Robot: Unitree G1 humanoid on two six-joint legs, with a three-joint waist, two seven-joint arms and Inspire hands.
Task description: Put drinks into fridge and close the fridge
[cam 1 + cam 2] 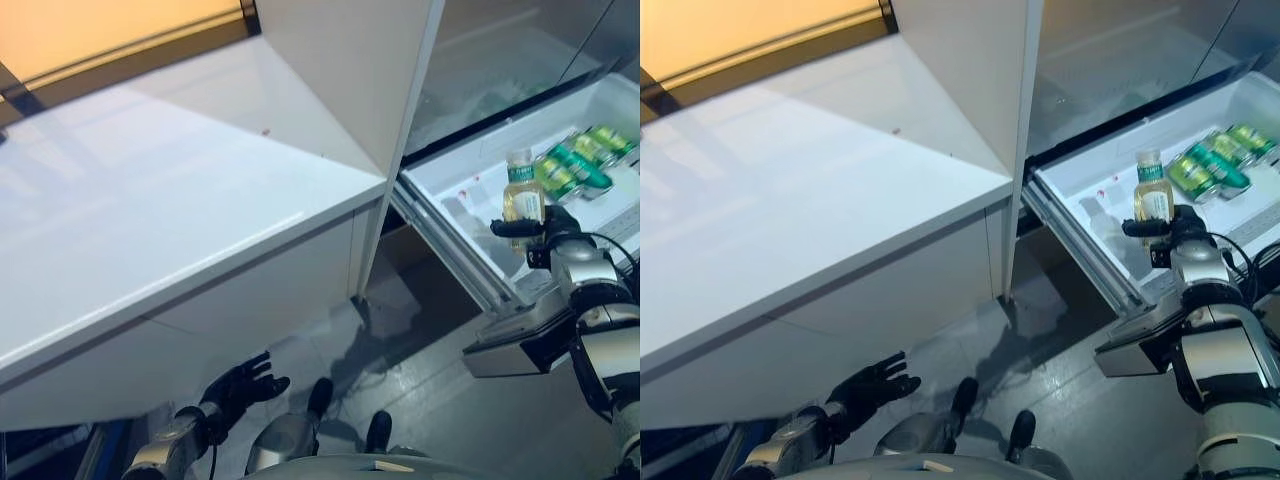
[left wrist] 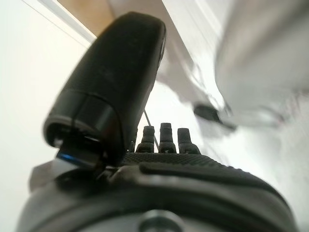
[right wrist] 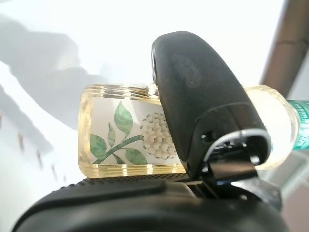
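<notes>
My right hand [image 1: 548, 228] is shut on a pale yellow bottle [image 1: 523, 190] with a green band and a flower label, holding it upright over the open white fridge drawer [image 1: 460, 185]. The right wrist view shows the bottle [image 3: 120, 130] pinned under my thumb [image 3: 203, 101]. Green cans [image 1: 580, 160] lie together at the drawer's far right end. My left hand [image 1: 240, 385] hangs low by the floor under the counter, fingers straight and empty; it also shows in the left wrist view [image 2: 164, 140].
A long white counter [image 1: 170, 200] fills the left. A tall white cabinet panel [image 1: 385, 90] stands between counter and fridge. The drawer sticks out over grey floor [image 1: 430, 370]. A metal drawer rail [image 1: 440, 250] runs along its near side.
</notes>
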